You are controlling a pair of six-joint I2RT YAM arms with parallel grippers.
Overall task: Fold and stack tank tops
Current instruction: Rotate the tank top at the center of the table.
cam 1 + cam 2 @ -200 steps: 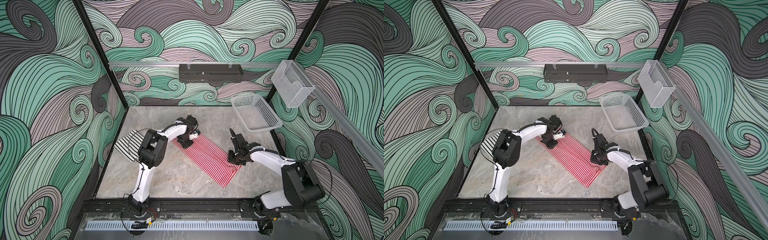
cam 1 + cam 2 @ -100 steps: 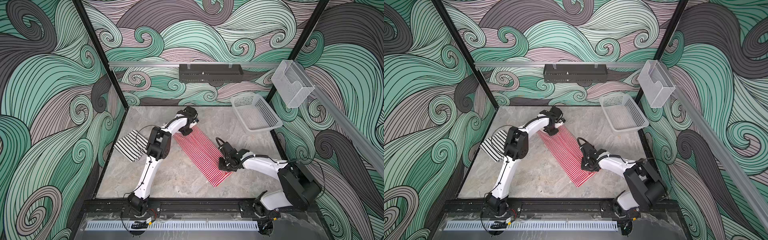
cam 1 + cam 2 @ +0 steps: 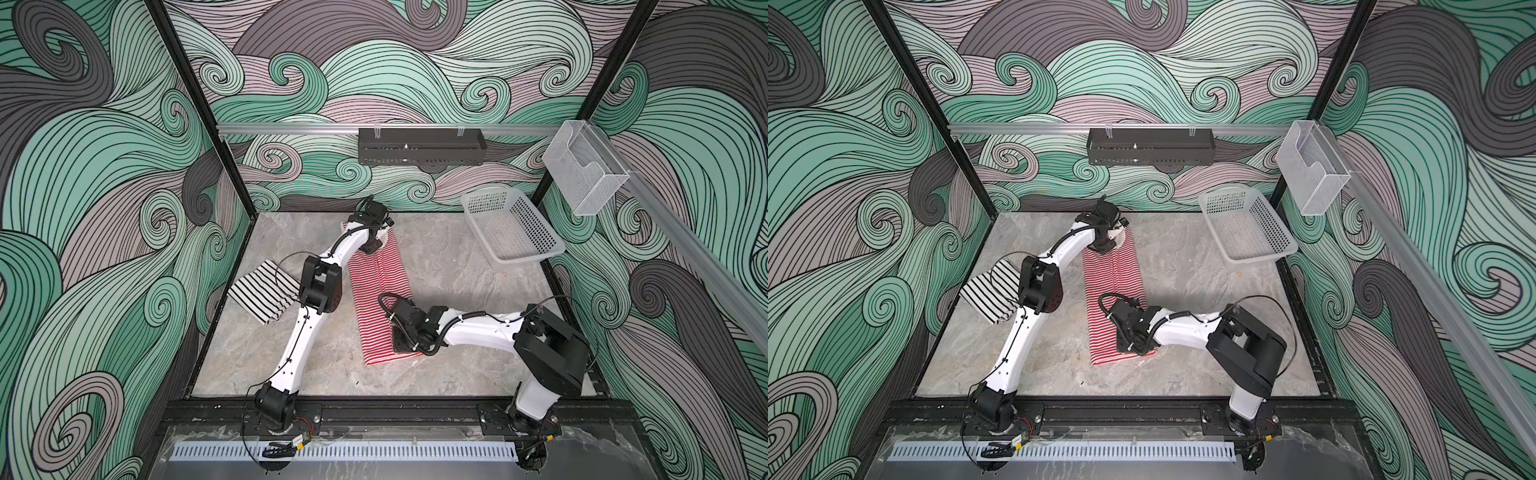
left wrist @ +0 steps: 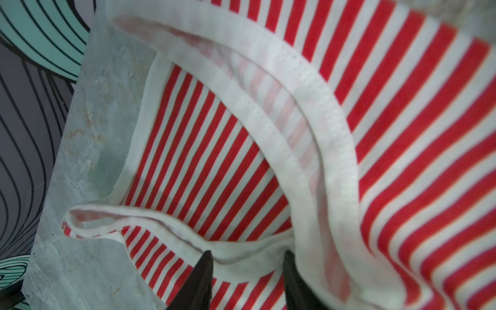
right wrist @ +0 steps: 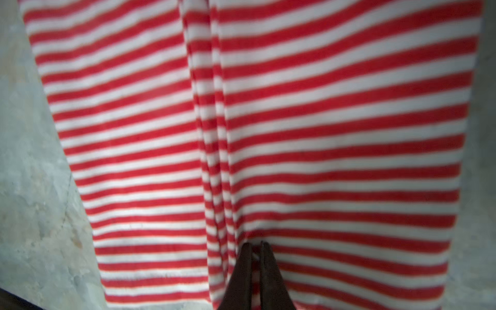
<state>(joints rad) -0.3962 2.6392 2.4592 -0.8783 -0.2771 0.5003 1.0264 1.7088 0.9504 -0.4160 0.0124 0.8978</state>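
Both top views showed us the red-and-white tank top (image 3: 380,286), a long strip at centre, and the black-and-white tank top (image 3: 262,295) folded, well apart on the left. In the left wrist view, the left gripper (image 4: 247,257) stood parted over white trim (image 4: 236,248). In the right wrist view, the right gripper (image 5: 255,244) pinched striped cloth. We judged a crosswise fold next, needing both ends gripped. A second before, the strip lay diagonal.

Bare tabletop (image 3: 457,291) between red-striped top (image 3: 380,282) and basket (image 3: 538,228); black-striped top (image 3: 257,295) occupies left edge.
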